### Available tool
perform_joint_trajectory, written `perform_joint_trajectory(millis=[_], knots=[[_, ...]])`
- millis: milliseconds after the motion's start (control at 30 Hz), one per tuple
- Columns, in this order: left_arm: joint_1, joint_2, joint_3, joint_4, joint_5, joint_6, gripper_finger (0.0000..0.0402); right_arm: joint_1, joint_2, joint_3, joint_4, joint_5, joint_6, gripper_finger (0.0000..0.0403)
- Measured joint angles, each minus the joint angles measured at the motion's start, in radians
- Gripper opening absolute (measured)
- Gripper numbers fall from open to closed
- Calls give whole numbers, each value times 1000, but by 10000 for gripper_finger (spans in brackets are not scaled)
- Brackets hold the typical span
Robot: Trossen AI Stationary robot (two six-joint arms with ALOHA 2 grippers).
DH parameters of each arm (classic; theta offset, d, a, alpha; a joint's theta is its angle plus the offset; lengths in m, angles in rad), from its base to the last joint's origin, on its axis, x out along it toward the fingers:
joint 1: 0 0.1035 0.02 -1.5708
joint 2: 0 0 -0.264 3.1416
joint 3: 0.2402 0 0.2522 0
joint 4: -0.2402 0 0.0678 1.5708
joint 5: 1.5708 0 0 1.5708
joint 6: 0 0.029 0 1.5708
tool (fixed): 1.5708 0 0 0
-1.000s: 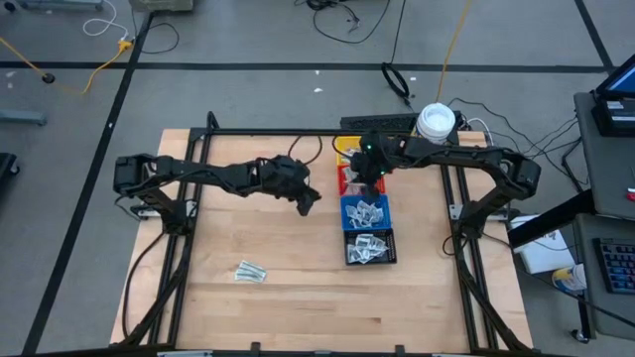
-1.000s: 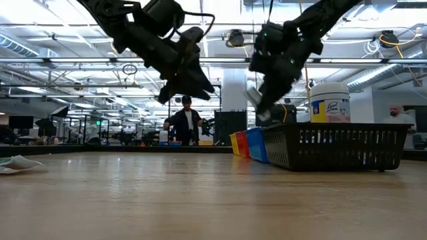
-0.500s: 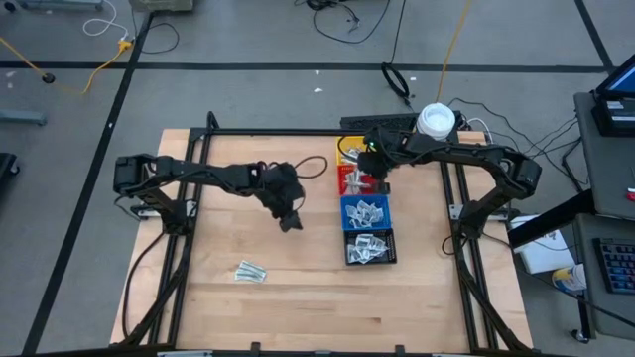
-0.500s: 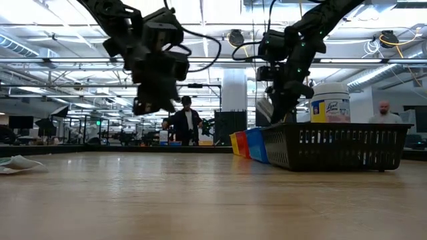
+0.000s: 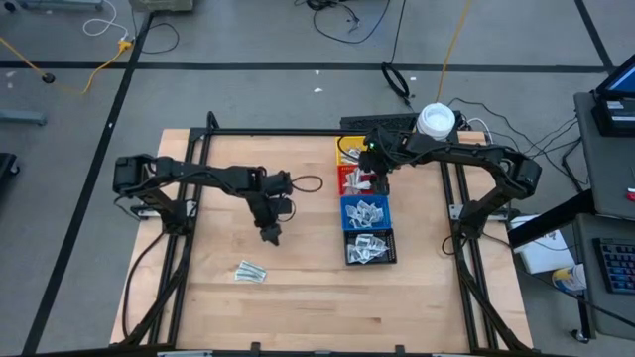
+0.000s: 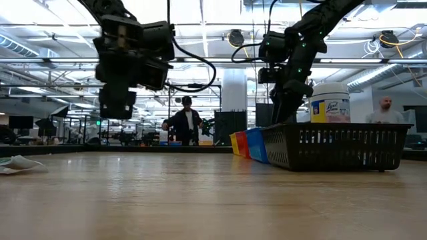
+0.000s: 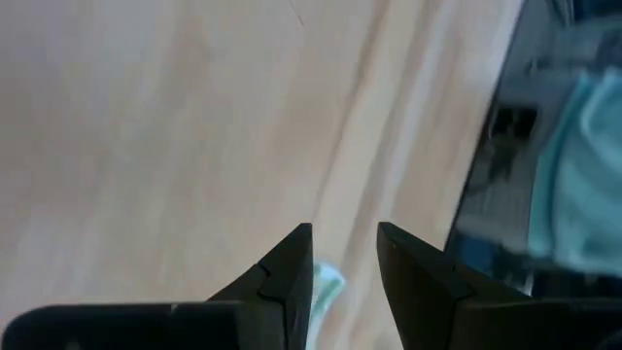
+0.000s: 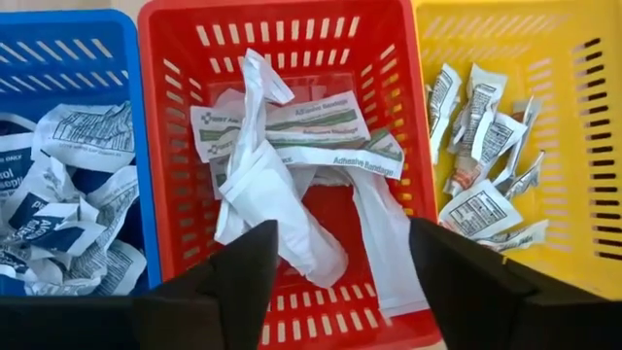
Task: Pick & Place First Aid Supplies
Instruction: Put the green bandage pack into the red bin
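Red bin [image 8: 282, 146] packets [image 8: 292, 165] lie below the right fingers [image 8: 243, 282], spread wide; left fingers [image 7: 292, 272] seemingly parted, empty

Bright, even overhead ceiling light throughout; the left wrist view is motion-blurred, the right wrist view crisp.

The left arm reaches from the table's left edge toward the middle, its wrist bent downward so the left hand [image 5: 270, 234] points at the table, raised above the surface. Its two fingers [image 7: 282, 282] stand a narrow gap apart, holding nothing. The right arm stretches in from the right edge, its right hand [image 8: 335, 282] facing down, fingers spread wide and empty.
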Motion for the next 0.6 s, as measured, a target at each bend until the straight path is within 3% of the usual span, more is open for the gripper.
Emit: perform_joint_trajectory(millis=[200, 600], knots=[[-86, 0, 0, -114, -5, 137, 122, 0, 0, 0, 0, -2, 11, 243], [-425, 0, 0, -115, -475, 184, 122, 1, 0, 0, 0, -4, 53, 239]])
